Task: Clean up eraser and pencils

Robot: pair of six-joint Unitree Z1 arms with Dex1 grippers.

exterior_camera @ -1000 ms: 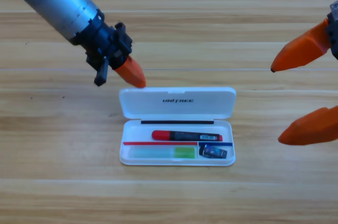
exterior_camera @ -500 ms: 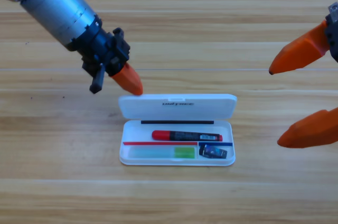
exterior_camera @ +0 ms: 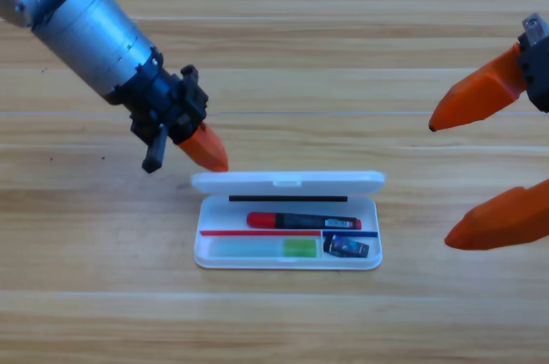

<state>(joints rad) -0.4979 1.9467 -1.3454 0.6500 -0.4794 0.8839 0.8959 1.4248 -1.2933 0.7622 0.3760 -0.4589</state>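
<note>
At the table's middle, the white case [exterior_camera: 287, 244] holds everything, its lid [exterior_camera: 287, 182] tipped up.
Red pencil [exterior_camera: 304, 221] and green pencil [exterior_camera: 264, 248] lie lengthwise left to right; the eraser [exterior_camera: 346, 246] sits at the right end. Left gripper [exterior_camera: 206, 148] touches the lid's far-left corner, grip unreadable; right gripper [exterior_camera: 480, 171] waits at the right edge, jaws spread.

2 pencils: red one [exterior_camera: 303, 221], green one [exterior_camera: 264, 248]; 1 eraser [exterior_camera: 346, 246]; 1 case [exterior_camera: 287, 182]; 2 arms
</note>
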